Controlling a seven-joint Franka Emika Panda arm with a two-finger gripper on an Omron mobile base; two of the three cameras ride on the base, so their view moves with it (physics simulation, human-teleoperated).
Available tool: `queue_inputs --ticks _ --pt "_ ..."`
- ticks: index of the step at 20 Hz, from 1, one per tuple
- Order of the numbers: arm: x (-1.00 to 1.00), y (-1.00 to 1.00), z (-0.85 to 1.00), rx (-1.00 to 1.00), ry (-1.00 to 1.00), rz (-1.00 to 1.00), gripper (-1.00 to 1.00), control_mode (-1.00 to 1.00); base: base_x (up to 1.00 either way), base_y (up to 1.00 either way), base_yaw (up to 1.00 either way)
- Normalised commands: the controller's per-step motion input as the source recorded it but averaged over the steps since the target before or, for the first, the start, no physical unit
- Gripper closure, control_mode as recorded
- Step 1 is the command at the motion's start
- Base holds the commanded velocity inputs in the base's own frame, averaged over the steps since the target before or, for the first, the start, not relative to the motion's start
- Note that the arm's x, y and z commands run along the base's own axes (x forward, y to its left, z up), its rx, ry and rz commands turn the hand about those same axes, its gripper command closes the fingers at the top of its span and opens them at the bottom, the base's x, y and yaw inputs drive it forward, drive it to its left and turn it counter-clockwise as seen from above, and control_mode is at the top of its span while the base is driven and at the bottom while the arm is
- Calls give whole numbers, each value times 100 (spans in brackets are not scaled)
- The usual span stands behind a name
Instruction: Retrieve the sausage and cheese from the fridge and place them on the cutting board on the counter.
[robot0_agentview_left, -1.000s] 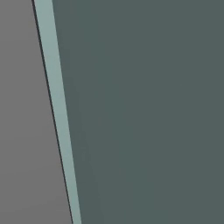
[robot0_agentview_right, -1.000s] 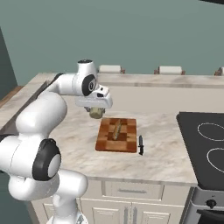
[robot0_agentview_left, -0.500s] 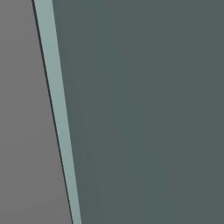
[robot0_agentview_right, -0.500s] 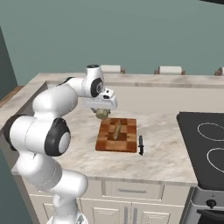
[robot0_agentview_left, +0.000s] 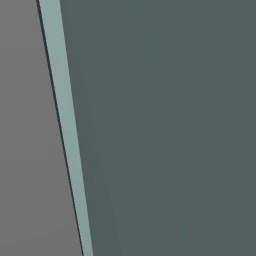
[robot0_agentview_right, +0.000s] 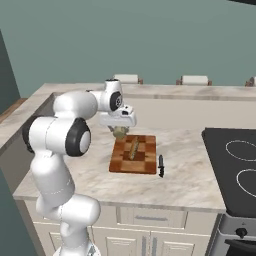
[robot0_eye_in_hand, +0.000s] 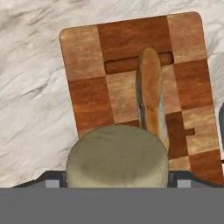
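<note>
So the gripper (robot0_agentview_right: 120, 131) has the cheese (robot0_eye_in_hand: 117, 156) clamped between its jaws, a fat pale round chunk held wide, hanging just over the left edge of the cutting board (robot0_agentview_right: 145, 161). The sausage (robot0_eye_in_hand: 150, 92) already lies on the board, right next to where the cheese would come down. My worry: let go this high or this close and the cheese could bump the sausage, roll off onto the counter (robot0_agentview_right: 190, 175), or knock into the knife (robot0_agentview_right: 160, 165) beside the board.
</note>
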Motion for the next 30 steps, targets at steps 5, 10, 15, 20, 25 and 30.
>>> queue_inputs --ticks 5,10,15,20,25,30 --pt "55 0 -36 0 10 0 100 -100 0 0 0" --pt "44 -1 -32 0 9 0 100 -100 0 0 0" --pt "17 -2 -42 0 10 0 -100 -100 0 0 0" --pt "2 -5 -19 0 3 0 -100 -100 0 0 0" --pt "4 -17 0 1 0 0 -100 -100 0 0 0" --pt "0 -8 0 2 0 0 -100 -100 0 0 0"
